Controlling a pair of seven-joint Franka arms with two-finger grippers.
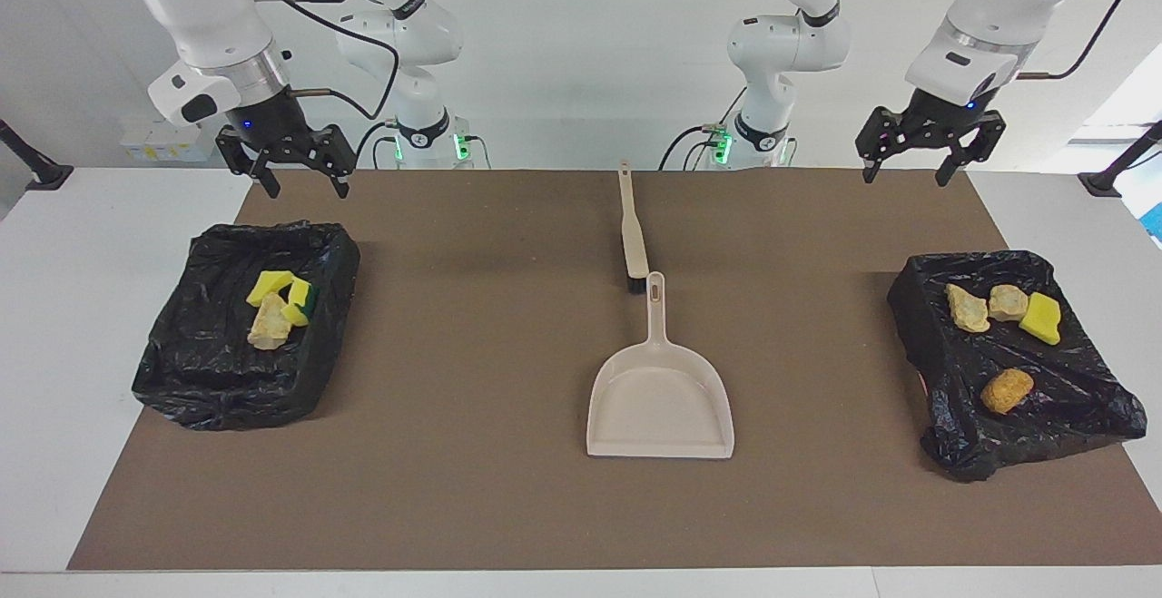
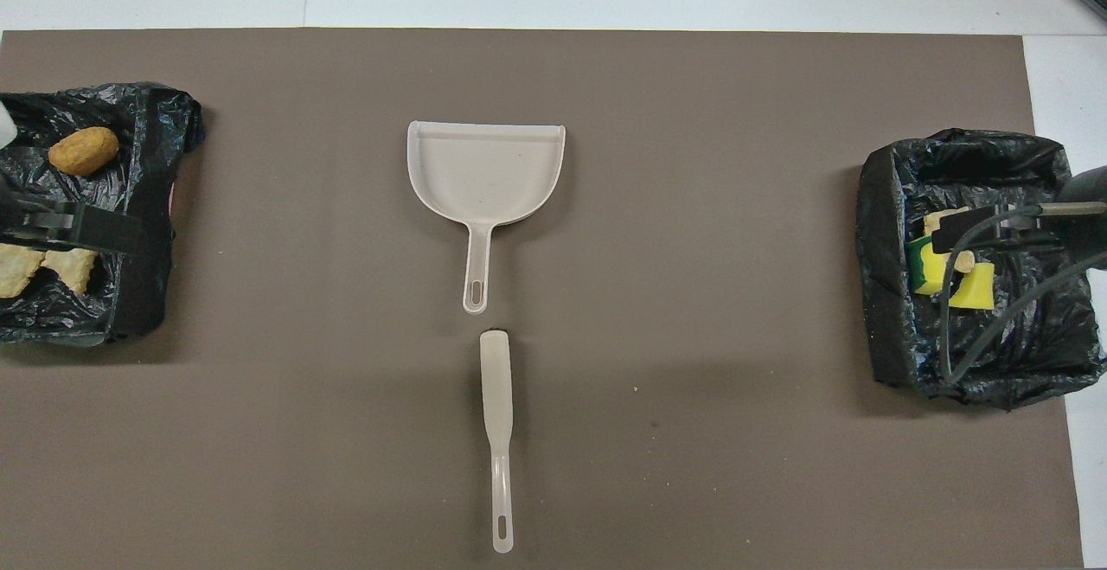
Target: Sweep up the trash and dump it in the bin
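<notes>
So both arms are up in the air holding nothing. The left gripper (image 1: 930,148) hangs high over the bin at the left arm's end of the surface, fingers spread wide. The right gripper (image 1: 285,159) hangs high over the bin at the right arm's end, fingers spread too.

All the trash sits in two bins lined with black bags. The bin at the right arm's end (image 1: 227,371) has yellow sponge pieces (image 1: 270,285), a green-and-yellow sponge (image 1: 300,300) and a tan bread lump (image 1: 269,329) bunched together. The bin at the left arm's end (image 1: 999,435) has two tan lumps (image 1: 968,308) side by side, a yellow sponge (image 1: 1040,318) right beside them, and a croissant-looking piece (image 1: 1006,390) lying apart, farther from the robots.

Mid-mat, the beige dustpan (image 1: 660,398) lies flat, handle pointing at the robots. The beige brush (image 1: 633,233) lies in line with it, nearer the robots, its black bristle end just short of the dustpan handle.
</notes>
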